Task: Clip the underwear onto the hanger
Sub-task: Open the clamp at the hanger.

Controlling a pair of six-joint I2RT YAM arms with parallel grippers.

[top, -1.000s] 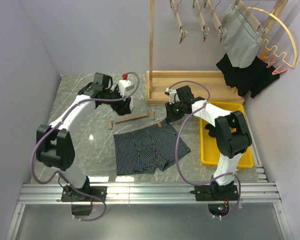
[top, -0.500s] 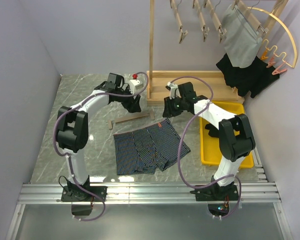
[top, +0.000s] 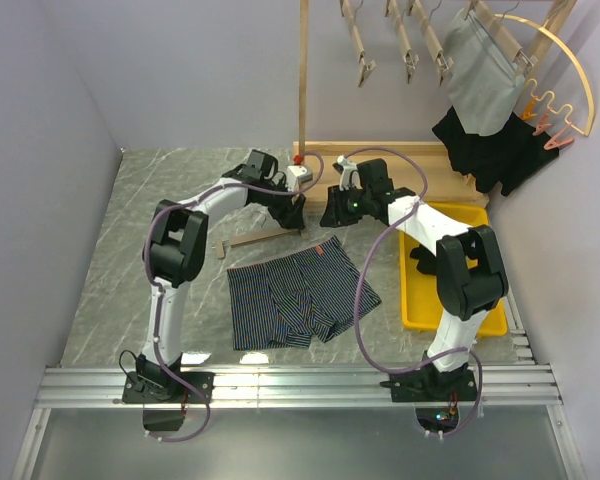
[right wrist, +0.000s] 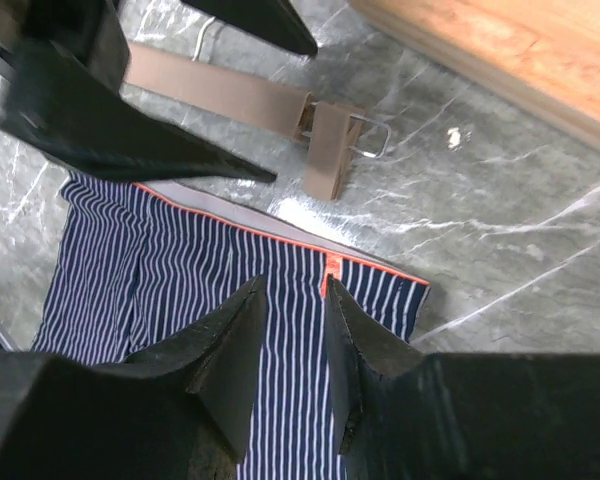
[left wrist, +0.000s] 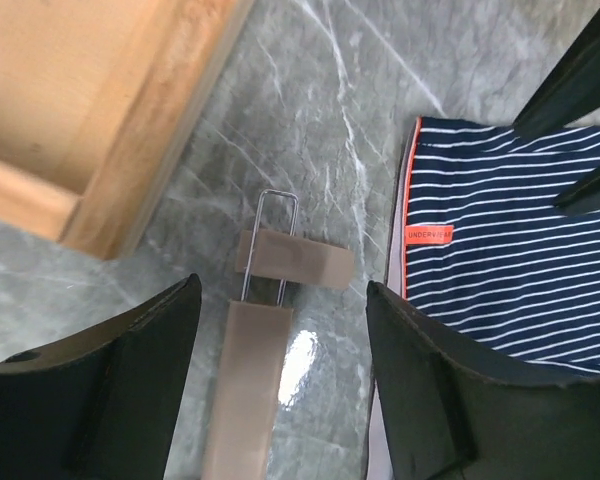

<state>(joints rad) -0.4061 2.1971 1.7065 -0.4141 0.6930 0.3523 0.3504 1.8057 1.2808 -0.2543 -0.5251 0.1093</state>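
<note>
Shows the navy striped underwear (top: 298, 293) flat on the grey marble table (top: 110, 260), in the middle between the 2 arms, with its waistband toward the far side. Places the wooden hanger (top: 263, 238) on the table just far of that waistband and apart from it, 1 clip end pointing right. Puts the left gripper (top: 298, 212) over that right end, jaws spread wide and gripping nothing. In the left wrist view, frames the hanger's clip (left wrist: 292, 258) and its wire loop between the 2 dark fingers (left wrist: 130, 370), clear of both. Puts the right gripper (top: 330, 218) just right of the left gripper, above the far right corner of the underwear. In the right wrist view, gives its jaws parted by a narrow gap with nothing pinched, the fingertips (right wrist: 242, 320) over the orange-edged waistband (right wrist: 280, 235). Cannot tell whether the tips touch the cloth. Sets the wooden rack base (top: 380, 165) just far of both grippers and the yellow tray (top: 417, 300) at the right. Hangs a grey garment (top: 478, 75) and black garments (top: 485, 150) on the rack at the far right, other clip hangers (top: 405, 40) to their left.
</note>
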